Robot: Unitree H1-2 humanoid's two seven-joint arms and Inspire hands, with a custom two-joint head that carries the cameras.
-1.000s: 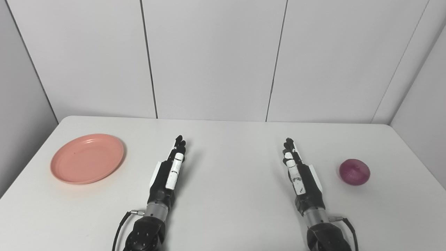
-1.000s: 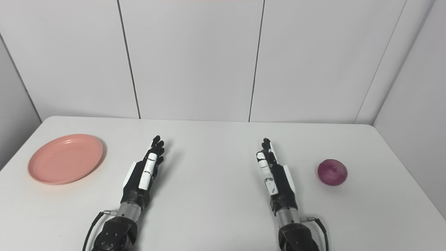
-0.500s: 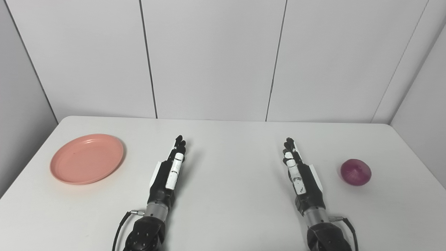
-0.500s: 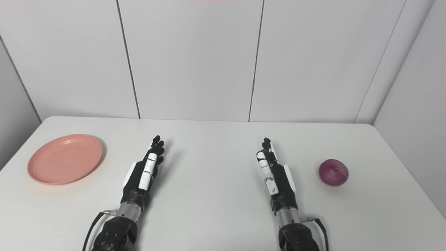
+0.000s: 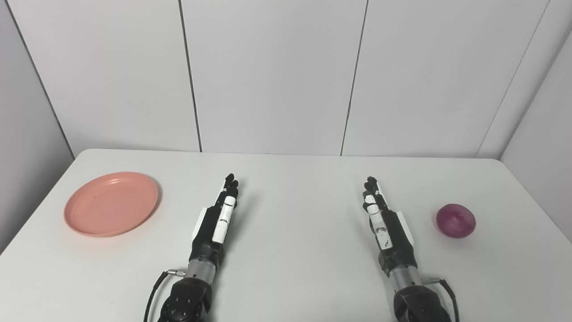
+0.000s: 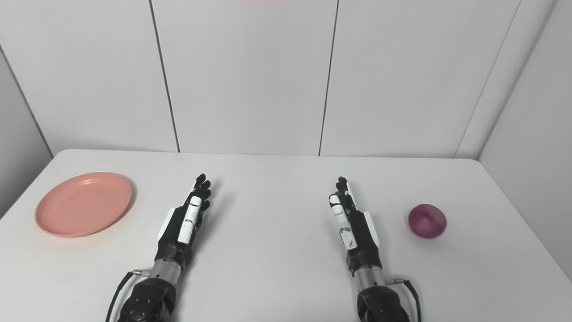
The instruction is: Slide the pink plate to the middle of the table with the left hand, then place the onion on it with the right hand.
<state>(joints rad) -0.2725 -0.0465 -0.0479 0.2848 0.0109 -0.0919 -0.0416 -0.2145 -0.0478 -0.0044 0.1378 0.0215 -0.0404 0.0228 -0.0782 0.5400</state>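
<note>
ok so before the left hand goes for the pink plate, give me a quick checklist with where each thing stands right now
1. Left hand free, fingers extended, holding nothing: ok.
2. Round pink plastic plate flat on the white table, at its left side, nothing on it: ok.
3. Path from left hand to plate free of objects: ok.
4. Table middle, between the two hands, free for the plate: ok.
5. Right hand holding nothing, waiting beside the round purple-red onion, not touching it: ok.
6. Whether the onion will stay put: cannot tell.
</note>
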